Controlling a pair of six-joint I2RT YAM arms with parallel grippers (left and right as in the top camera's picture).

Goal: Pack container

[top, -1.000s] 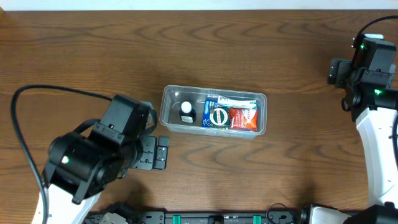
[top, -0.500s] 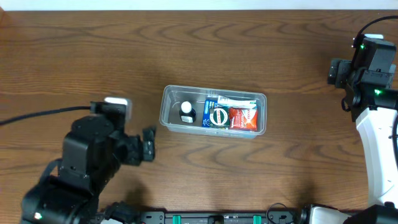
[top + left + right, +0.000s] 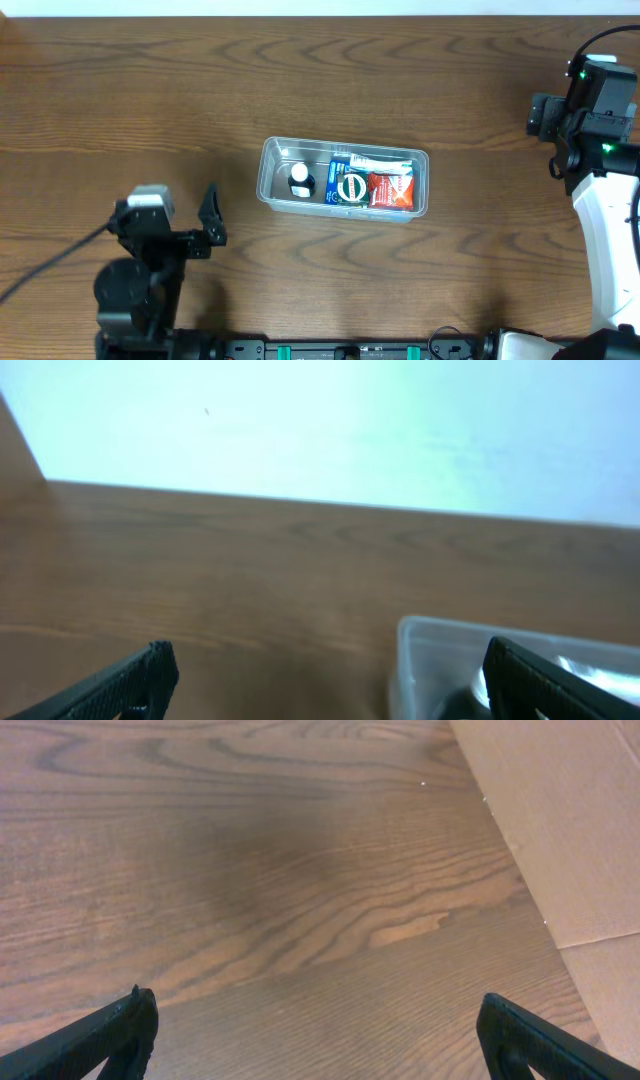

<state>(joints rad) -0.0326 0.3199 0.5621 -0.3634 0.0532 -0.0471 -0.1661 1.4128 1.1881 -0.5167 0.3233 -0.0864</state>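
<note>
Packets (image 3: 372, 187) inside container (image 3: 266, 176), overhead only

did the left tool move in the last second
Yes. The left tool has drawn back leftward in the overhead view, away from the left end of the clear container; the gap between them is now wider.

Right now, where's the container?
In the overhead view the container sits near the centre of the table, to the right of the open left gripper and apart from it. Its corner also shows bottom right in the left wrist view.
</note>
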